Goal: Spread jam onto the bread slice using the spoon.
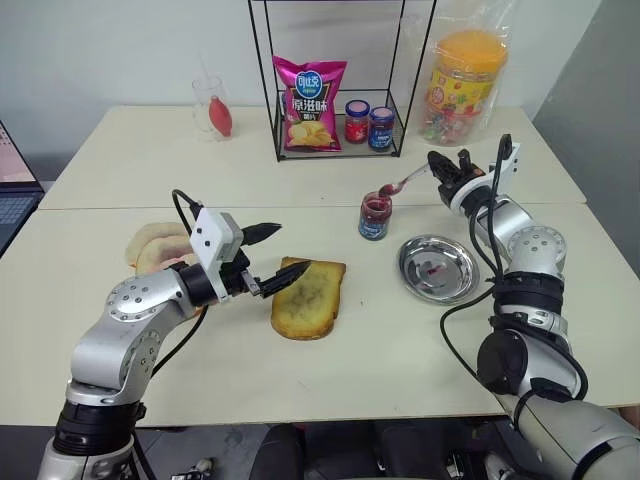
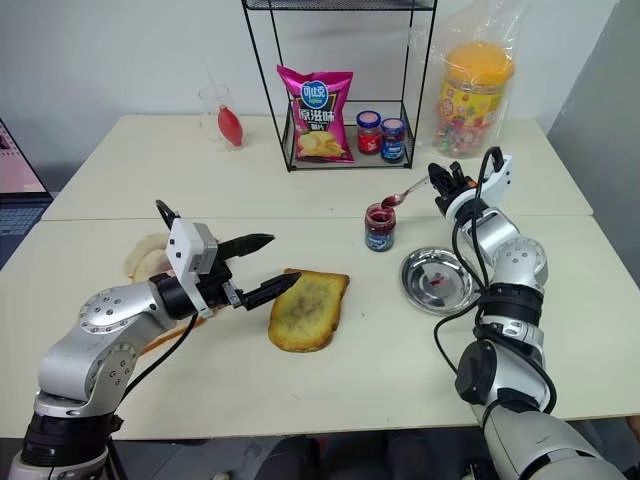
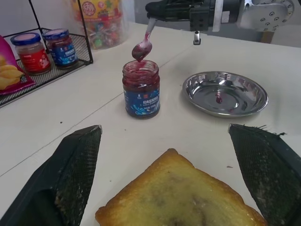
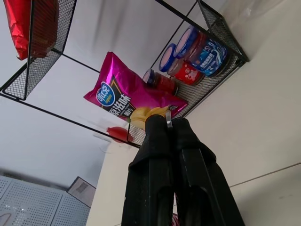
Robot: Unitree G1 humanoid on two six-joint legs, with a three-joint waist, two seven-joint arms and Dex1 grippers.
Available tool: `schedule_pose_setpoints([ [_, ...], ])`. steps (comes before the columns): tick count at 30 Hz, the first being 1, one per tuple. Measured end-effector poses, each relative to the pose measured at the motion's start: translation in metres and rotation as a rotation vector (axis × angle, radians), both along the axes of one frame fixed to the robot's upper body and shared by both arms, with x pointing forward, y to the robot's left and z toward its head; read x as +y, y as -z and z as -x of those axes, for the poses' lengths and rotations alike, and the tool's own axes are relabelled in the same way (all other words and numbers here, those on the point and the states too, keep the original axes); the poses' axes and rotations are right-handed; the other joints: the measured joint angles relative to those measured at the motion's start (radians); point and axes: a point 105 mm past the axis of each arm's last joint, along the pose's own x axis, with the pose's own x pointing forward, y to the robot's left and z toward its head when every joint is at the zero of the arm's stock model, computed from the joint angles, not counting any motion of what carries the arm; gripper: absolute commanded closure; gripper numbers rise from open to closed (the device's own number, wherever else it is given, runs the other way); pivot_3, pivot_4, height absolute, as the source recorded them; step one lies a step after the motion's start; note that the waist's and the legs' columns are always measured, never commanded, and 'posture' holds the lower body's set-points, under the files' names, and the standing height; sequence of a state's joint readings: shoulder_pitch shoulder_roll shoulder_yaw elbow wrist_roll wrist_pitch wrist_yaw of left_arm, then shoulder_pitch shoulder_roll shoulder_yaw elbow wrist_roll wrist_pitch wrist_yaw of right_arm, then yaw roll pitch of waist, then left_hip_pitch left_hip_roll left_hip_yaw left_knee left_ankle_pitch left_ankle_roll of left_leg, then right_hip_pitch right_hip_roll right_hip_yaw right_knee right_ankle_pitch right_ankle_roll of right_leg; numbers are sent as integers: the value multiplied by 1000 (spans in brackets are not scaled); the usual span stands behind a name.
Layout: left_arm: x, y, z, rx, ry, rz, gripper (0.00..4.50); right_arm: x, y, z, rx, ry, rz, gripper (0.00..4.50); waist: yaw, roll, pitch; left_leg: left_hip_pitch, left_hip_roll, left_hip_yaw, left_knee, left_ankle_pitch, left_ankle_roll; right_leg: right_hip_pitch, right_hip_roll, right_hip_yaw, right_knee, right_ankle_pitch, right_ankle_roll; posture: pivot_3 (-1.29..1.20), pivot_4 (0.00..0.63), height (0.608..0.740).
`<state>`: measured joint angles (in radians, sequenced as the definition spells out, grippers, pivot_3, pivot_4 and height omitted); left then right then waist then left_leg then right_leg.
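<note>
Spoon (image 1: 402, 184): slim, stiff metal, light and slick; judged easy to twist in a pinch. It is held by the end of its thin handle, its small bowl hanging just above the mouth of the jar (image 1: 375, 216), coated with jam.
Jam (image 3: 140, 74): glossy, thick and sticky; likely to cling to the spoon but could drip on the way over. More of it fills the open jar, which stands on the table (image 1: 400, 340) between the bread and the metal dish (image 1: 438, 268).
Bread (image 1: 308, 297): thick toasted slice, flat on the table, near the robot's left side and well apart from the jar. Judged light, crisp at the crust and softer in the middle; it may slide under a spreading stroke, so it wants steadying at an edge, not on top.
Right gripper (image 1: 446, 172): clamped tight on the spoon handle, pointing toward the jar, raised above the table.
Left gripper (image 1: 276, 256): fingers spread wide, holding nothing; one fingertip (image 1: 288, 280) reaches over the bread, the other stands above it. Whether it touches the crust I cannot tell.
Dish: holds a small red smear, otherwise bare.
</note>
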<state>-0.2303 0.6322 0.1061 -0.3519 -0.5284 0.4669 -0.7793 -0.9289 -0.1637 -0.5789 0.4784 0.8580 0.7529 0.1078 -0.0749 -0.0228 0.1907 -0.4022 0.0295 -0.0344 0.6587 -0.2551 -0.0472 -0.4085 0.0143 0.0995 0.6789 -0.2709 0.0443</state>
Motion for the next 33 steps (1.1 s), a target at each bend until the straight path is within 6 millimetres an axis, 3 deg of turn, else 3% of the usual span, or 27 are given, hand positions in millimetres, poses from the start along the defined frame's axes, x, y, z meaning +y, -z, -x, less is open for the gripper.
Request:
schedule_pose_setpoints([
  [6, 0, 3, 2, 7, 9, 1, 0, 15, -11, 6, -32, -71, -16, 4454, -6, 0, 0, 0, 0, 0, -1, 0, 0, 0, 0, 0, 0, 0, 0, 0, 150, 740],
  [11, 3, 17, 21, 86, 45, -8, 0, 49, -37, 29, -128, -217, -10, 4454, -13, 0, 0, 0, 1, 0, -4, 0, 0, -2, 0, 0, 0, 0, 0, 0, 150, 740],
  [14, 6, 23, 34, 132, 67, -20, 0, 68, -38, 43, -149, -290, -5, 4454, -13, 0, 0, 0, 1, -1, -9, 0, 0, -3, 0, 0, -1, -1, -2, 0, 150, 740],
  [22, 34, 37, 76, 282, 45, -104, 0, 133, -9, 91, -189, -537, 219, 4454, -14, 0, 0, 0, 2, 0, -14, 0, 0, -8, 0, -1, 1, -5, -6, 0, 150, 740],
  [27, 44, 41, 83, 321, 23, -118, 0, 156, 16, 107, -216, -634, 338, 4454, -10, 0, 0, 0, 2, 0, -14, 0, 0, -8, 0, -2, 1, -8, -4, 0, 150, 740],
  [33, 47, 47, 88, 355, 10, -115, 0, 177, 27, 129, -437, -708, 594, 4454, -10, -1, 0, 0, 2, 0, -14, 0, 0, -8, 0, -1, 1, -8, -4, 0, 150, 740],
])
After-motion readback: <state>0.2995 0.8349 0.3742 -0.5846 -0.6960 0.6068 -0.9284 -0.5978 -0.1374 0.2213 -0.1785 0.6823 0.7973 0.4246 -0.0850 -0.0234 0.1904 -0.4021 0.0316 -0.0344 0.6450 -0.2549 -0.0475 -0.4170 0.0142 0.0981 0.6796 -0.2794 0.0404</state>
